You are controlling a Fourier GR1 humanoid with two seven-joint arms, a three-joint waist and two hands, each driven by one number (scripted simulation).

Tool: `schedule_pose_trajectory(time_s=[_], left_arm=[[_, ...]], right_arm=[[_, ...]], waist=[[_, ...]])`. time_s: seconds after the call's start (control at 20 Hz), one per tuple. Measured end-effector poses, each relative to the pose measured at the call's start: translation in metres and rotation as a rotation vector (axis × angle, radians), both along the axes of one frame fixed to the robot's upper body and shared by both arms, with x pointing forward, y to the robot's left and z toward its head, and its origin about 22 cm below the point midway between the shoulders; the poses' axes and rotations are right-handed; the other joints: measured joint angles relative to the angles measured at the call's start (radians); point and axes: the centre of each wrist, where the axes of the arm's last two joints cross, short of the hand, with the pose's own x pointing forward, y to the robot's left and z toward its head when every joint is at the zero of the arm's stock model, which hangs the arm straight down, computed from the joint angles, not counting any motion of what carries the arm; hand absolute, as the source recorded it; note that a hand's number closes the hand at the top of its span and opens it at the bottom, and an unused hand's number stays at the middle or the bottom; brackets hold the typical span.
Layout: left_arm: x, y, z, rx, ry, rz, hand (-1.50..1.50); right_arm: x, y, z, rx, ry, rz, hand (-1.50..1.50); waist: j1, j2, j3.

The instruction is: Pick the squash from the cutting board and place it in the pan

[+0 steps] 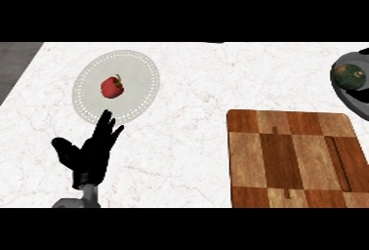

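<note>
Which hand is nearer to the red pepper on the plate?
Left. The left hand rests open just below the plate holding the red pepper. The right hand is partly in view by the squash at the pan.

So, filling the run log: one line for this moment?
dark green squash: in grey pan | wooden cutting board: bare | left hand: open, resting | right hand: partly seen, by the squash

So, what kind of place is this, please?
Most likely a kitchen counter: a pale marble-like countertop carries a wooden cutting board, a plate with a red pepper, and a pan holding a dark green squash.
</note>
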Motion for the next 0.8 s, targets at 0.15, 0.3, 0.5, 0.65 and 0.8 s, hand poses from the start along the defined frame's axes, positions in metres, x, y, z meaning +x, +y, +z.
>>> schedule_pose_trajectory(time_s=[0.15, 0.3, 0.5, 0.65, 0.8], left_arm=[[0.001, 0.001, 0.001, -0.002, 0.002, -0.008, 0.00], [-0.001, 0.000, 0.000, -0.002, -0.003, -0.013, 0.00], [-0.001, 0.001, 0.000, -0.003, 0.006, -0.009, 0.00], [-0.003, 0.003, -0.001, -0.001, 0.010, 0.000, 0.00], [-0.004, 0.006, -0.002, -0.008, 0.009, 0.005, 0.00]], right_arm=[[0.000, -0.002, -0.002, 0.005, 0.014, 0.013, -1.50], [0.002, 0.000, -0.006, 0.052, -0.016, 0.035, -1.50], [0.010, 0.006, -0.001, 0.247, -0.084, 0.099, -1.50], [0.010, 0.001, 0.006, 0.413, -0.138, 0.141, -1.50], [0.005, -0.011, 0.011, 0.569, -0.162, 0.167, -1.50]], waist=[[0.007, 0.004, 0.001], [0.011, 0.006, 0.003], [0.005, 0.004, 0.005], [-0.003, 0.002, 0.006], [-0.011, 0.001, 0.005]])
